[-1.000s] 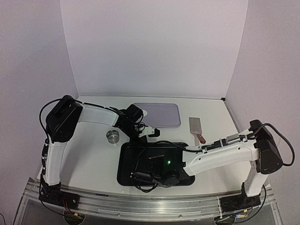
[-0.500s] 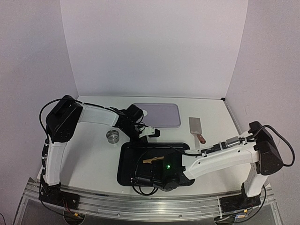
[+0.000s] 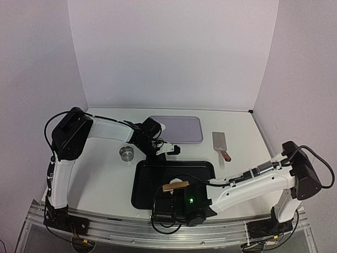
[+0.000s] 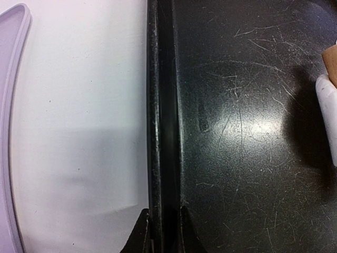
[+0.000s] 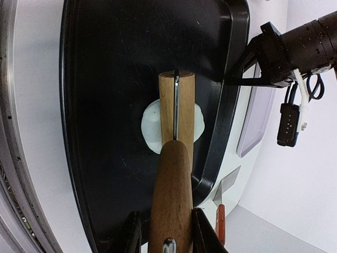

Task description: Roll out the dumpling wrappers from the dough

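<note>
The dough, a flattened roundish patch in the black tray, lies under the rolling pin (slightly wider across it), which runs along the tray's length, clasped by the right gripper; the left gripper pinches the tray's rim.

Your left arm, at the left of the overhead view, wears white shells between black joint housings. It has a bulky black block at the shoulder and a thin black cable looping off it. Your right arm, lower right, matches: a long white link, a black shoulder housing, a black cable arcing over it, and a green light glowing on its black wrist. Your left gripper shows two black tapered fingertips at the bottom edge of its own view. Your right gripper has black fingers too. At upper right of the right wrist view, the left wrist housing is a black cylinder trailing white and black wires.
</note>
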Available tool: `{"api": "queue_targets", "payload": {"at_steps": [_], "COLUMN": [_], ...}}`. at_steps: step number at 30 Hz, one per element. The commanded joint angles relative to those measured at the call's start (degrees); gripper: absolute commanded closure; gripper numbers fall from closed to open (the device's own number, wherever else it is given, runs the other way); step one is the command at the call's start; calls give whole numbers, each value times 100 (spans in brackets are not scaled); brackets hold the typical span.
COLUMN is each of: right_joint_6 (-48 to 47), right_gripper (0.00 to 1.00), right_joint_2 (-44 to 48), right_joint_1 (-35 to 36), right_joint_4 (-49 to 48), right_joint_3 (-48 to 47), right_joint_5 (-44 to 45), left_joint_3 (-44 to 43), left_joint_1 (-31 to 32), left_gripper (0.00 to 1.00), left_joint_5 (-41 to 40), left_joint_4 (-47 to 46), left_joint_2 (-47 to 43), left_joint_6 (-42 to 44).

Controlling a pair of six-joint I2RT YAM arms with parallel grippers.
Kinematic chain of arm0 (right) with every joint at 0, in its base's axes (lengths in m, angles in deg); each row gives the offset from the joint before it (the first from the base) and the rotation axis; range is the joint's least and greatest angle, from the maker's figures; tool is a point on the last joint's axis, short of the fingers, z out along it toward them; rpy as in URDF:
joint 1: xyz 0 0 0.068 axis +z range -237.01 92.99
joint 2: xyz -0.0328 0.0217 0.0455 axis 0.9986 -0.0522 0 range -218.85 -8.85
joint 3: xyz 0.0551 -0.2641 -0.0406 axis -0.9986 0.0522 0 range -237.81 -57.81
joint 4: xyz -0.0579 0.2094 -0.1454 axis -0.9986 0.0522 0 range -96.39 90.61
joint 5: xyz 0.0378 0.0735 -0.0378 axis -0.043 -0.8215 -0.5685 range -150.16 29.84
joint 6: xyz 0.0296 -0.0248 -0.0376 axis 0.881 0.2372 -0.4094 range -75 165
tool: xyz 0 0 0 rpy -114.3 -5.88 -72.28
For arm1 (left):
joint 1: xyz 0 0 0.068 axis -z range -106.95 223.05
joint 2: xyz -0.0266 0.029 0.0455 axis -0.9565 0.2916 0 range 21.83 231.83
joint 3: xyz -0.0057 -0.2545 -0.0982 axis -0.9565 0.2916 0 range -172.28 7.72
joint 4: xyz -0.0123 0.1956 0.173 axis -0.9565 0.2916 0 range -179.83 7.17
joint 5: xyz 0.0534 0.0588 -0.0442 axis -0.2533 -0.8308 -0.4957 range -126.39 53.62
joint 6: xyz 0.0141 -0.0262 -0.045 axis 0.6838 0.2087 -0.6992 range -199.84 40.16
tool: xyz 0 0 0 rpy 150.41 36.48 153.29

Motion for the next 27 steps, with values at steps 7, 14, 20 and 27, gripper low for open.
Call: {"api": "queue_targets", "payload": {"at_steps": [7, 14, 20, 27], "right_joint_6": [831, 1017, 1203, 1167], "right_gripper": [100, 100, 100, 100], "right_joint_2": [-384, -346, -180, 386], "right_joint_1": [518, 536, 536, 516], "right_joint_4": [1054, 1086, 1241, 1714], "right_joint_3": [541, 654, 619, -202], "right_joint_5": [-2666, -2677, -2639, -1570], "left_joint_3": [23, 119, 98, 92], "left_joint_1": [-81, -98, -98, -100], "left_gripper": [100, 100, 100, 100], "left_joint_5": [-961, -961, -935, -931], "left_joint_4": [-379, -371, -405, -411], "left_joint_2": [-77, -105, -87, -84], "left_joint_6": [657, 658, 641, 665]}}
